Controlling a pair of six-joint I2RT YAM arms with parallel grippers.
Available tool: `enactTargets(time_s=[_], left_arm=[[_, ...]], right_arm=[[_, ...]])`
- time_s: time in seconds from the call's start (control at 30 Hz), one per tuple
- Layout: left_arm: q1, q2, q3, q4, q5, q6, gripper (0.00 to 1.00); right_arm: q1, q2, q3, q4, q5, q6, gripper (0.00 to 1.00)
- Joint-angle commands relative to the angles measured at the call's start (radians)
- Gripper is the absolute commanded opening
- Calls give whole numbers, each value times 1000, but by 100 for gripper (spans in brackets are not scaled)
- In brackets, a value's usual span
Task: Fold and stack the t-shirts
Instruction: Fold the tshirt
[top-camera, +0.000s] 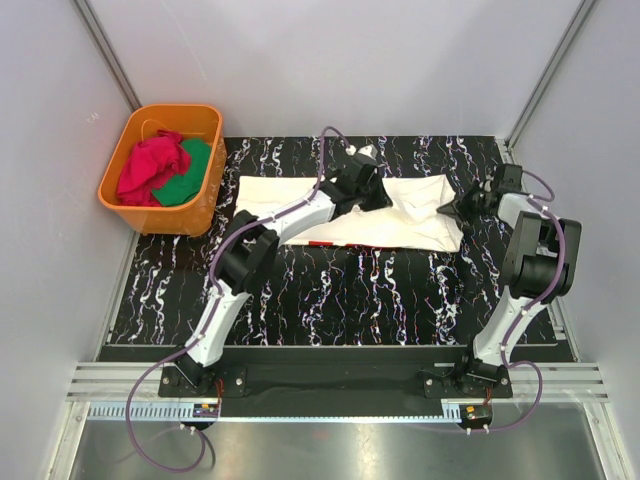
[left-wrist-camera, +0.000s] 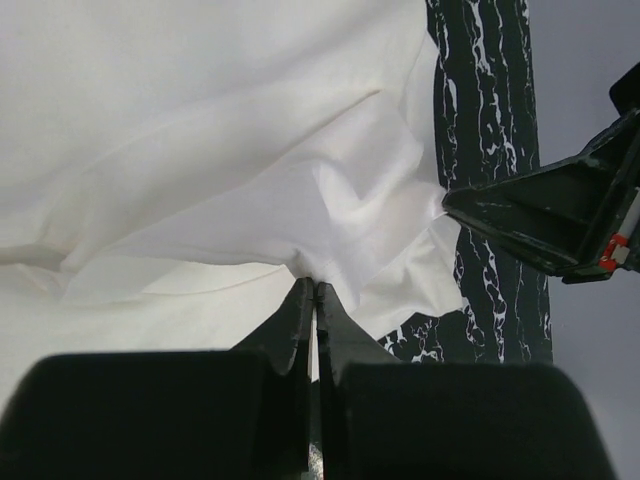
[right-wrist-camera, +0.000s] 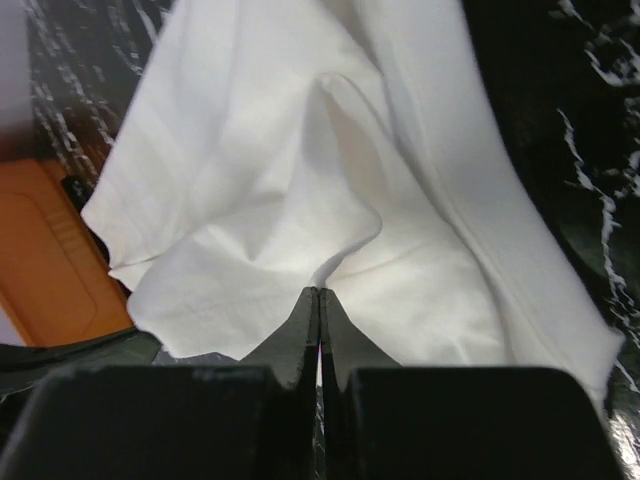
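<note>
Shirt status: white t-shirt (top-camera: 420, 228) lies spread sideways on the black marbled counter (top-camera: 350, 290), toward the far side and about midway between the two arms. It is mostly flat. The right-hand part is rumpled, with raised folds and a loose flap.

Cloth looks thin and soft. It tents up into a small peak wherever it is nipped, and creases run out from each peak.

Left fingers (left-wrist-camera: 312, 300) are pressed together on a ridge of the white cloth near the shirt's middle. Right fingers (right-wrist-camera: 318, 300) are likewise pressed together, pinching a tuck of cloth at the shirt's right edge. The two grips sit near each other, both on the right half.

Step in hand, by my reading: straightening the rumpled right part of the white t-shirt, both grips just taken, no fold laid down yet.

Next move likely calls for:
- lifting both pinches together, level
- spreading the right part out flat where it lies
- keeping the cloth taut between the grips so the flap does not bunch

Red t-shirt (top-camera: 150, 170) sits crumpled in the orange tub (top-camera: 170, 215) at far left beside a green cloth (top-camera: 185, 185), not yet folded. Stacking is well off.
</note>
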Motion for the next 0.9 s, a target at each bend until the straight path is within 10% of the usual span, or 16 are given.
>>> enactTargets(time_s=[0.0, 0.87], left_arm=[[35, -58, -3, 109, 37, 27, 0], [160, 166, 115, 295, 261, -142, 0]], right_arm=[[0, 6, 108, 90, -85, 36, 0], [0, 279, 433, 206, -173, 108, 0]])
